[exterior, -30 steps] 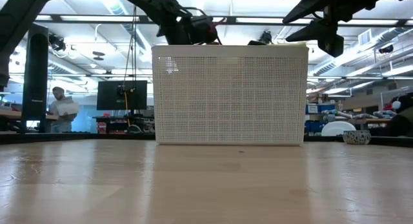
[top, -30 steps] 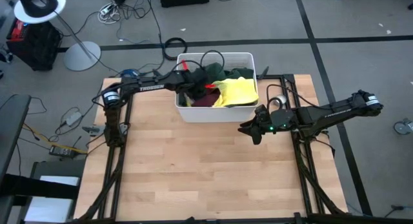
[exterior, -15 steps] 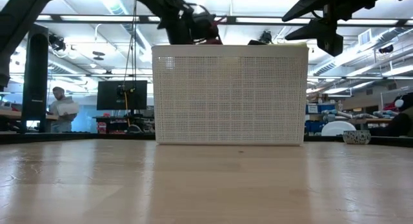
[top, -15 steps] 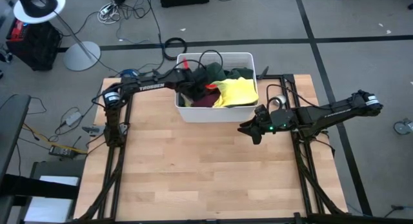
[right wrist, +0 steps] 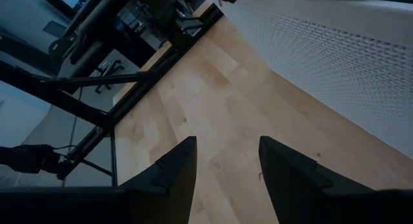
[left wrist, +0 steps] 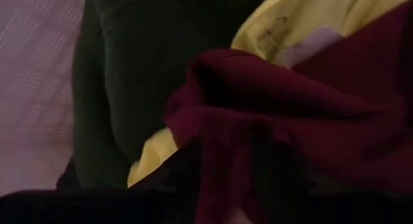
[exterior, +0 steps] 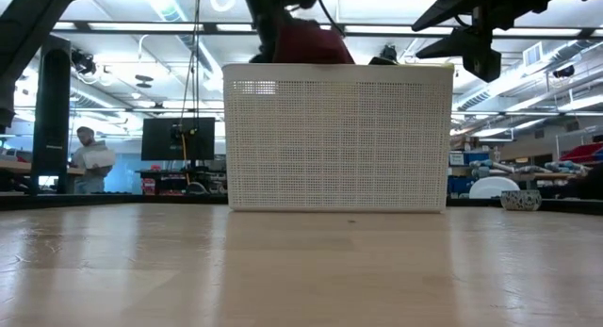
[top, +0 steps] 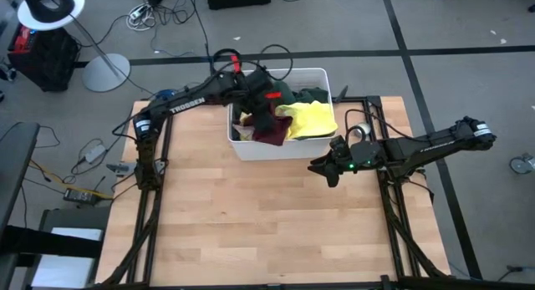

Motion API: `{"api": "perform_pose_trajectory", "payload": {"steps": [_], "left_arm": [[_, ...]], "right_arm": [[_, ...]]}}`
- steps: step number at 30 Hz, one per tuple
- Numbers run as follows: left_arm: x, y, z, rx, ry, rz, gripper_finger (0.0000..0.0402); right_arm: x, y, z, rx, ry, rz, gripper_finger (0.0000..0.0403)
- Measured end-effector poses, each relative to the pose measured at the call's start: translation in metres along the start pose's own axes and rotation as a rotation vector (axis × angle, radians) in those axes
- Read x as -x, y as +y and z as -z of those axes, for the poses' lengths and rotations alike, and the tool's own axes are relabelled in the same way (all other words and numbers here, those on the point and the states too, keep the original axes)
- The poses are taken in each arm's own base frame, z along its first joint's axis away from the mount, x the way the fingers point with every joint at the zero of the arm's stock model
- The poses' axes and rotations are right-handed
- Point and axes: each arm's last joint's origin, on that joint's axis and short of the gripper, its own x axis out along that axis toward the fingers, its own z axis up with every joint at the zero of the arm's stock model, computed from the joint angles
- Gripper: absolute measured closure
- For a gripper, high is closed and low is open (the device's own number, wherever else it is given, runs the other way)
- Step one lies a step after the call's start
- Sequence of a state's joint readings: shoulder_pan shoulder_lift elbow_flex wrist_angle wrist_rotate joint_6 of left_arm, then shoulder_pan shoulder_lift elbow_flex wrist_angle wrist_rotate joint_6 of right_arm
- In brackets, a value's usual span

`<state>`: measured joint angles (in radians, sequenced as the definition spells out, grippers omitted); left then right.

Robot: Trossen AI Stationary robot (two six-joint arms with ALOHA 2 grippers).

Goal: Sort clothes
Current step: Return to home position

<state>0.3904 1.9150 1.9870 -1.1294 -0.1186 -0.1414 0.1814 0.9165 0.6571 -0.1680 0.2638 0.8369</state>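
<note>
Over the white bin (top: pixel 280 150) at the worktop's (top: pixel 251 223) far edge, the left claw (top: pixel 261 102) hangs with the maroon piece (exterior: pixel 316 42) bunched right under it, standing above the rim; you cannot tell whether this claw is clenched on the cloth or let go, since its wrist view is filled with maroon folds. Other clothes lie in the bin: yellow piece (top: pixel 311 119) beside the maroon, dark green piece (top: pixel 313 94) behind. Handling, as a judgement: light, limp fabric that drapes and snags; take it at a bunched fold on top, not a loose hem; expect neighbours to drag along. Right claw (right wrist: pixel 226 143) is released, jaws apart, above bare worktop just beside the bin's right front corner. In your way: the bin's rim, and that right claw parked near it; a person (exterior: pixel 89 155) shows well beyond the worktop.
</note>
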Motion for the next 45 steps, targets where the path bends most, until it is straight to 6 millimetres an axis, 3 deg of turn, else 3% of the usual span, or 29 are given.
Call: {"api": "perform_pose_trajectory", "payload": {"steps": [7,13,16,22,30,36,45], "left_arm": [[0.031,0.002,0.002,0.004,0.080,0.056,0.0264],[0.064,0.001,0.015,-0.148,0.198,0.034,0.0264],[0.078,-0.001,0.016,-0.161,0.152,0.019,0.0264],[0.138,-0.005,0.030,-0.229,-0.041,0.063,0.0264],[0.218,-0.001,0.072,-0.291,-0.242,0.134,0.0264],[0.235,-0.008,0.100,-0.303,-0.322,0.203,0.0264],[0.211,-0.018,0.160,-0.317,-0.491,0.358,0.0264]], "right_arm": [[0.000,-0.001,-0.001,0.023,0.003,0.005,0.0234],[0.000,-0.001,0.002,-0.010,0.062,-0.030,0.0234],[0.002,0.000,0.001,-0.004,0.068,-0.045,0.0235],[0.009,0.001,-0.002,0.010,0.043,-0.072,0.0234],[0.025,0.004,-0.009,0.144,-0.005,-0.151,0.0235],[0.037,0.003,-0.012,0.176,-0.032,-0.173,0.0234],[0.042,0.002,-0.014,0.187,-0.049,-0.186,0.0234]]}}
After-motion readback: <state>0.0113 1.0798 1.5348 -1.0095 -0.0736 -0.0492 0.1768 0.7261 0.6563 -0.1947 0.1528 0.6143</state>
